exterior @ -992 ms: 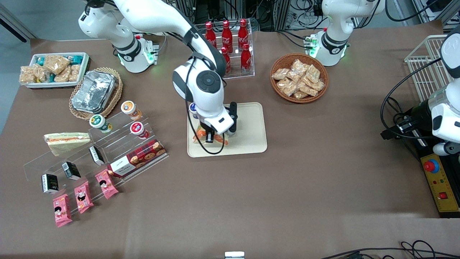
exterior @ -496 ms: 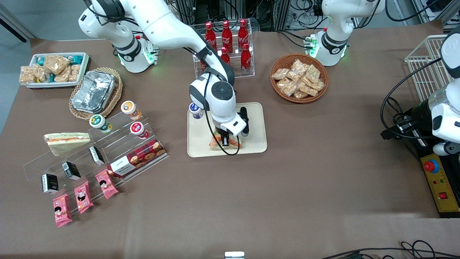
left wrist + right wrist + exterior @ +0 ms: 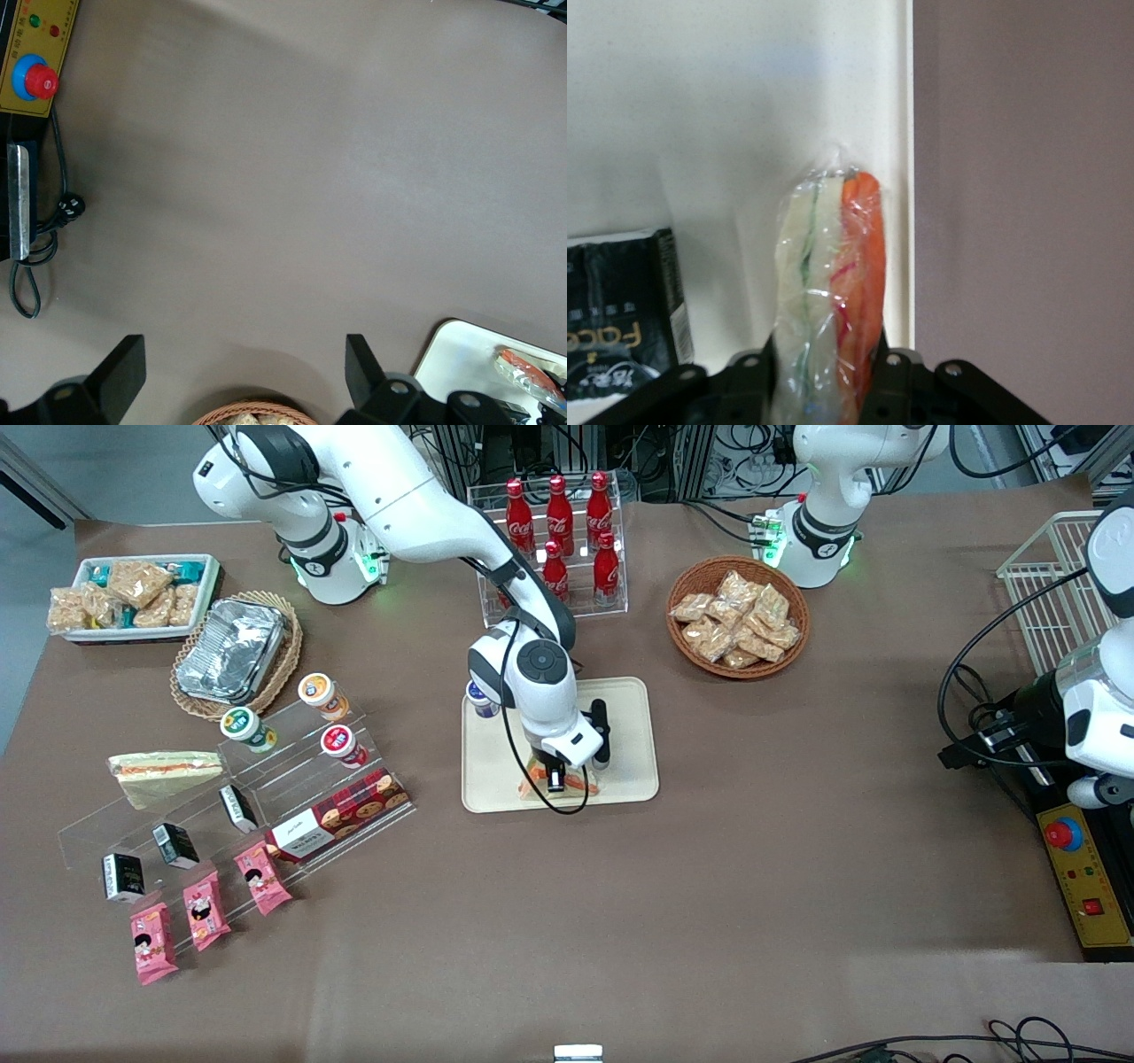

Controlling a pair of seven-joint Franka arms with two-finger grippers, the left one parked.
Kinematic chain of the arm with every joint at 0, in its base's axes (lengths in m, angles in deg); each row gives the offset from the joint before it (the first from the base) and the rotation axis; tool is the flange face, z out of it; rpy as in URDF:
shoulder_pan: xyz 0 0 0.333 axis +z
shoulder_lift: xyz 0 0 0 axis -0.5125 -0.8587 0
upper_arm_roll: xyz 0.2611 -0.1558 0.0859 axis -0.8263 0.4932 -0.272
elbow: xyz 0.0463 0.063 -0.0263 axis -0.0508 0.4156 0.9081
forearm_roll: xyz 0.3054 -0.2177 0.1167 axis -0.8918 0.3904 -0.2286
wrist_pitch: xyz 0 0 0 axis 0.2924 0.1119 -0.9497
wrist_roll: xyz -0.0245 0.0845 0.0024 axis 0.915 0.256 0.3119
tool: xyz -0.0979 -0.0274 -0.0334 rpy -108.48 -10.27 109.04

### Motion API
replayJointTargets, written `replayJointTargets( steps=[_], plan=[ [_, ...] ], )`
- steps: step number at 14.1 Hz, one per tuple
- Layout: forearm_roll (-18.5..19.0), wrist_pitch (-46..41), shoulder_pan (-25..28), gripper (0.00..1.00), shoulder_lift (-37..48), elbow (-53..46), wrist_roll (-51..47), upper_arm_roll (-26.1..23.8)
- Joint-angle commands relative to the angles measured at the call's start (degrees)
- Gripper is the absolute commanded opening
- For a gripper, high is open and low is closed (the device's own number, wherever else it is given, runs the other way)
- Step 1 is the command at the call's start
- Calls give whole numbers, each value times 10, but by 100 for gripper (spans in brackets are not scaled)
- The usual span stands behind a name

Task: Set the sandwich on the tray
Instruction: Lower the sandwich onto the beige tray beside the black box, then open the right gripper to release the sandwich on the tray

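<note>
The sandwich is a wrapped wedge with a bright orange filling edge and a bit of green. My right gripper is starting to open on it and holds it on edge. It hangs low over the cream tray, near the rim closest to the front camera. In the right wrist view the sandwich runs out from between the black fingers of the gripper, above the tray and beside its rim. I cannot tell whether the sandwich touches the tray. The left wrist view catches the tray corner and the sandwich.
A blue-lidded cup stands on the tray's corner. A black packet lies on the tray by the sandwich. A cola bottle rack and a snack basket lie farther back. A paler sandwich rests by the acrylic display steps.
My gripper has lowered the sandwich over the tray and shifted it a little toward the parked arm's end. In the last half second it sank slightly.
</note>
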Motion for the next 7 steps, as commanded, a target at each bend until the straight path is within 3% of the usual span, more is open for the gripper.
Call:
replayJointTargets(
  steps=[1, 7],
  plan=[
    [-12, -17, 0, 100, 14, 2, -37, 1],
    [-7, -206, -9, 100, 149, 2, -159, 16]
  ],
)
